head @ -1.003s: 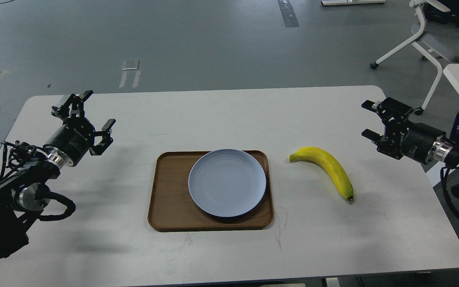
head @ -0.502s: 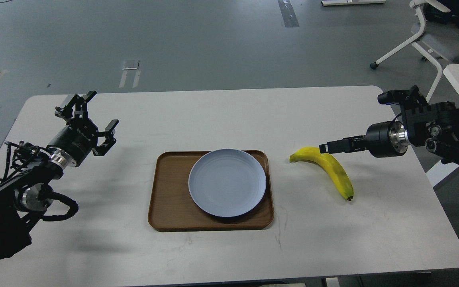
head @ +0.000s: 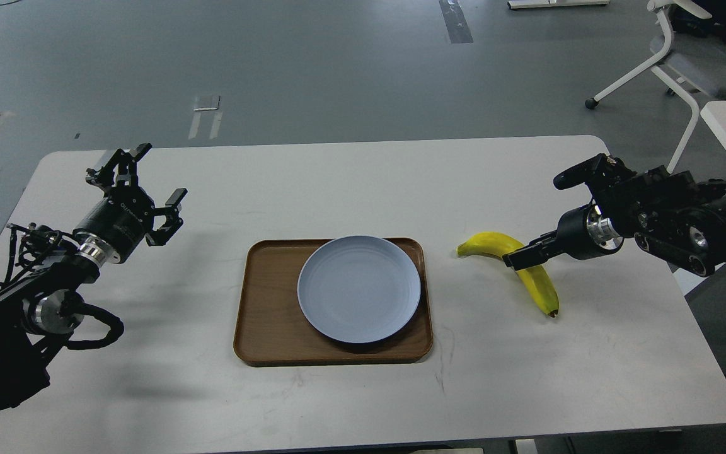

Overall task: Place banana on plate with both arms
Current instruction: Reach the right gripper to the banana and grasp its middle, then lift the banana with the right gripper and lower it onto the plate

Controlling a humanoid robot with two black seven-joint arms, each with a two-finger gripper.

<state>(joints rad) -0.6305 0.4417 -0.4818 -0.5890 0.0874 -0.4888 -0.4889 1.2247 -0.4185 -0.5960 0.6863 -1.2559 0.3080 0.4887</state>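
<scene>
Right hand (head: 517, 258) is over the banana's (head: 536, 280) middle; its fingers cannot be told apart, so grip undetermined. The banana lies on the desk (head: 338, 189), with the plate (head: 359, 289) to its left on a wooden tray (head: 262, 315). Left hand (head: 149, 189): fingers spread, empty, well apart.

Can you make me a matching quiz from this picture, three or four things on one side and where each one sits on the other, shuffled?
Things:
1. banana
2. plate
3. wooden tray
4. left gripper

Places:
A. lying on the tray
B. raised over the table's left side
C. on the bare table, right of the tray
D. directly on the table, mid-table

Pairs: 1-C, 2-A, 3-D, 4-B
</scene>
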